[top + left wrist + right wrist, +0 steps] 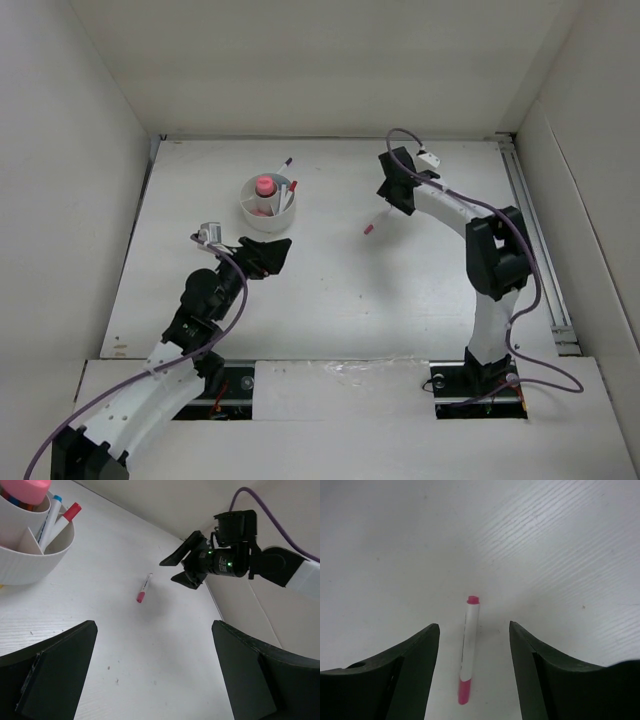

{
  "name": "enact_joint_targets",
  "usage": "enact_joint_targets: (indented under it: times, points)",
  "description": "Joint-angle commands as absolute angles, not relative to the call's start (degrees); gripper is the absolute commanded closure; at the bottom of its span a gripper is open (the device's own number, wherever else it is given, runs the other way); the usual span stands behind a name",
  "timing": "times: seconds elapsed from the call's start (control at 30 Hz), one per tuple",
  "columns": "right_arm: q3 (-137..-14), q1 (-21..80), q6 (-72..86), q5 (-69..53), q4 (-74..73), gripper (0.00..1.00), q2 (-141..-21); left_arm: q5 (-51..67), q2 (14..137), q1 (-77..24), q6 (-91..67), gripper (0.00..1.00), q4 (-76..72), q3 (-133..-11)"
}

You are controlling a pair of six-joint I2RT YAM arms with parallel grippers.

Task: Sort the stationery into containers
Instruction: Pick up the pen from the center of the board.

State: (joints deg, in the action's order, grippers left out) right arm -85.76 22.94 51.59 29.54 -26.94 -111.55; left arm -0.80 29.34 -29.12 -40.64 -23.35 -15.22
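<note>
White bench (pixel 330 300), walled on three sides, roomy in the middle. I see my right gripper (pixel 170 570) hovering part-open, empty, over the flat-lying pen (pixel 468 650); left gripper (pixel 278 256) gapes wide, empty, near the cup (pixel 262 221).

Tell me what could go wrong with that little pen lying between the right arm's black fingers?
1. The pen is thin and lies flat on the table inside the open right tool; it might roll or slip away as the tool closes.
2. The cup already holds pens and a pink cylinder, so one more dropped in might bounce out.
3. The open left tool sits close to the cup; the arms could bump there.
</note>
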Motion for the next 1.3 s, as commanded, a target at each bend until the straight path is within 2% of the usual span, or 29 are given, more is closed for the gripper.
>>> enact_joint_targets:
  times: [0.0, 0.23, 0.27, 0.3, 0.43, 0.57, 0.63, 0.7, 0.77, 0.87, 0.9, 1.0, 1.2, 1.27]
  points:
    - [-87.4, 23.1, 52.0, 26.7, -27.1, 0.36, -115.0, 0.6, 29.4, -28.9, -40.1, 0.00, -26.7, -15.7]
    - [-91.2, 21.8, 50.9, 21.5, -28.7, 0.46, -118.8, 0.6, 26.7, -28.9, -40.1, 0.00, -24.8, -15.7]
    - [-91.2, 21.8, 50.9, 20.9, -29.3, 0.49, -118.8, 0.6, 26.7, -28.9, -40.1, 0.00, -24.8, -15.7]
    - [-91.2, 21.8, 50.9, 20.9, -29.3, 0.58, -118.8, 0.6, 26.7, -28.9, -40.1, 0.00, -24.8, -16.3]
    - [-91.2, 21.8, 50.9, 20.9, -30.9, 0.75, -120.5, 0.4, 26.1, -28.9, -40.1, 0.00, -23.4, -16.3]
    - [-90.7, 22.8, 50.9, 20.9, -30.9, 0.85, -120.5, -0.1, 25.6, -28.9, -40.1, 0.00, -21.5, -17.7]
    - [-90.7, 22.9, 50.9, 20.9, -30.9, 0.85, -120.5, -0.9, 24.8, -28.9, -40.1, 0.00, -21.5, -17.7]
    - [-90.7, 22.9, 50.9, 20.3, -31.6, 0.65, -120.5, -0.9, 24.3, -28.9, -40.1, 0.00, -20.9, -17.7]
    - [-90.7, 23.4, 50.9, 20.3, -31.6, 0.57, -120.5, -0.9, 23.7, -28.9, -40.1, 0.00, -20.9, -17.7]
    - [-91.2, 23.4, 51.4, 20.3, -32.1, 0.57, -120.5, -1.5, 23.7, -28.9, -40.1, 0.00, -20.9, -17.7]
    - [-91.2, 23.4, 51.4, 20.3, -32.8, 0.62, -121.1, -1.5, 23.7, -28.9, -40.1, 0.00, -20.3, -17.7]
    - [-92.5, 24.0, 51.4, 20.3, -33.9, 0.70, -121.7, -1.5, 23.2, -28.9, -39.6, 0.00, -19.7, -18.2]
    - [-93.8, 25.0, 50.4, 18.5, -35.2, 0.72, -123.7, -4.0, 20.6, -28.9, -39.6, 0.00, -16.7, -19.2]
    - [-93.8, 25.7, 50.4, 17.9, -35.2, 0.79, -124.3, -4.0, 19.9, -28.9, -39.0, 0.00, -16.7, -19.2]
